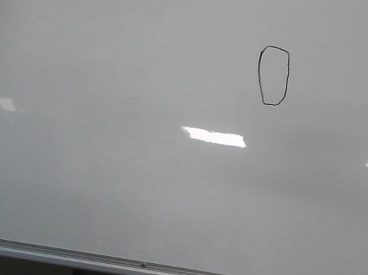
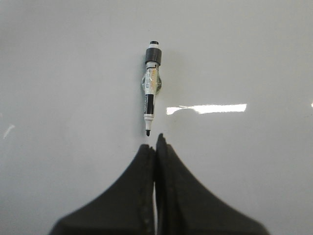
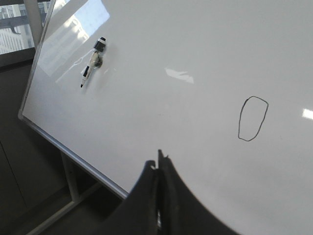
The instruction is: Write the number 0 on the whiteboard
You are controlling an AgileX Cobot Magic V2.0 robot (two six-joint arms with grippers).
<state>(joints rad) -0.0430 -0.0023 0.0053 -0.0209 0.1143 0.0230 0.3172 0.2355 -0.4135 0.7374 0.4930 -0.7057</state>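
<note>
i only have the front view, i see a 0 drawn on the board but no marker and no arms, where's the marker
Observer: The marker sits stuck on the whiteboard, well off to one side of the number 0, held by neither arm.
Operator: cap on or off
Observer: Off; the left wrist view shows its bare black tip.
Operator: are the pincers open
Observer: No. The left pincer is shut on nothing, just short of the marker's tip.
Operator: and the right
Observer: The right pincer is also shut and empty, off the board.
</note>
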